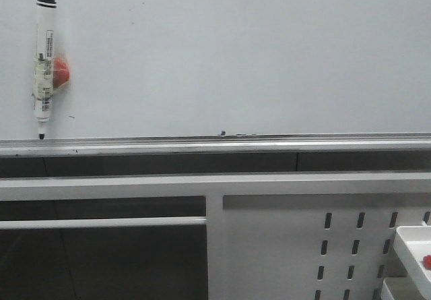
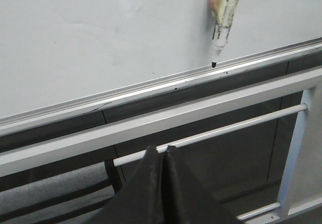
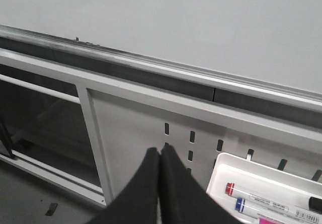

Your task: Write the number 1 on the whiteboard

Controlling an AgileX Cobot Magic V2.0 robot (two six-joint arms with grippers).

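The whiteboard [image 1: 236,50] fills the upper part of the front view, with a silver rail [image 1: 215,143] along its lower edge. A white marker [image 1: 44,64] with a black cap on top hangs upright against the board at far left, a red blob [image 1: 62,71] beside it and its black tip just above the rail. In the left wrist view the marker [image 2: 225,12] is far beyond my left gripper [image 2: 160,149], which is shut and empty, low before the frame. My right gripper [image 3: 160,151] is shut and empty before the slotted panel. The number 1 is out of view.
A white metal panel with oblong slots [image 1: 303,246] stands below the board at right. A white tray [image 3: 226,163] hangs on it, holding a red-capped marker [image 3: 251,191] and a blue-capped one [image 3: 261,205]. A thin white bar [image 1: 101,223] crosses the dark opening at left.
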